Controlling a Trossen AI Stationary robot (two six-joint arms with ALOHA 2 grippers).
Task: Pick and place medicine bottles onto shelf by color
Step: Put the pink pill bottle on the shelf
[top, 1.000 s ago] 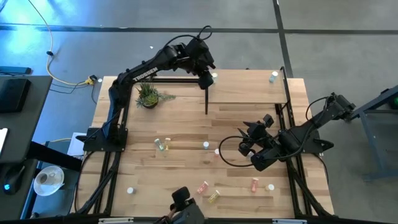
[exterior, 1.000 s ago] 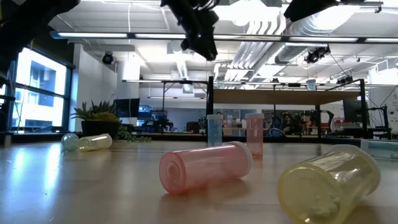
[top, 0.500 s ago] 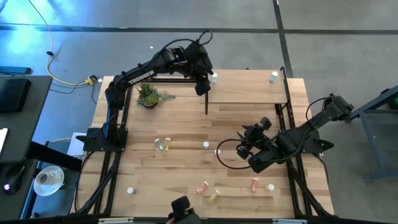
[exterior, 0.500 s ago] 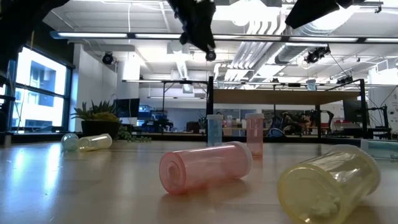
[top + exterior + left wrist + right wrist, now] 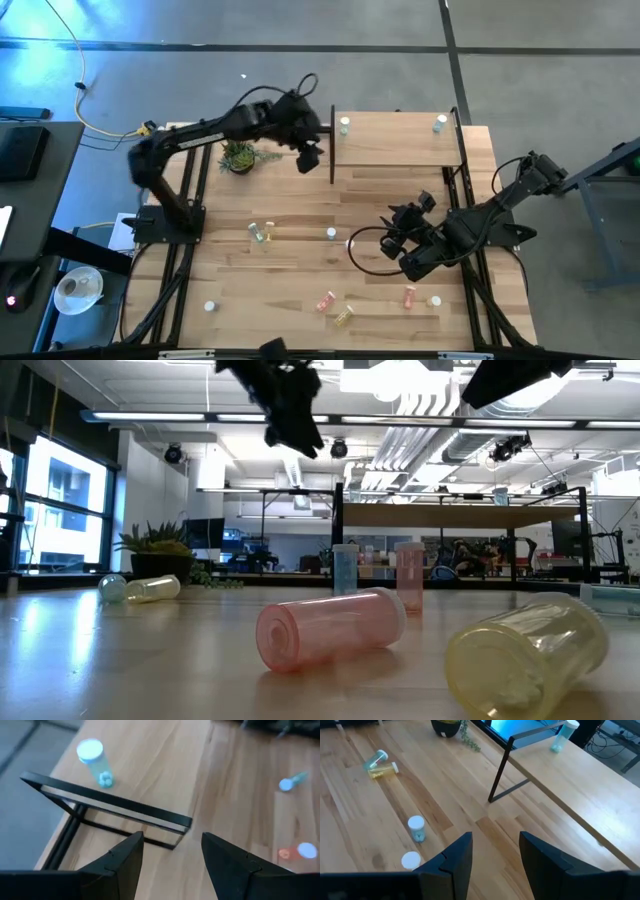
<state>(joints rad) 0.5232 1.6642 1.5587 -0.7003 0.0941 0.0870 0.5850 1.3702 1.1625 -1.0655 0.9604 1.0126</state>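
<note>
Medicine bottles: small capped cylinders, most scattered over the wooden table, two standing on the shelf.
Shelf: light wood board on a black frame, at the far right part of the table in the high view.
Bottles on shelf: one teal bottle stands near the shelf's left end, another teal bottle near its right end, well apart.
Bottles at table centre: a yellow bottle lies touching a pale teal one; a teal bottle and a pink one stand close together further right.
Bottles at near edge: a pink bottle lies just beside another yellow bottle; an orange-red bottle lies beside a white-capped one; a single white cap shows at the near left.
Low view: the pink bottle lies on its side in front, the yellow one to its right.
Left gripper: raised above the table, just left of the shelf's left end, fingers apart and holding nothing.
Right gripper: hangs over the table's centre right, near the standing teal bottle, fingers apart and empty.
Potted plant: sits on the table left of the shelf.
</note>
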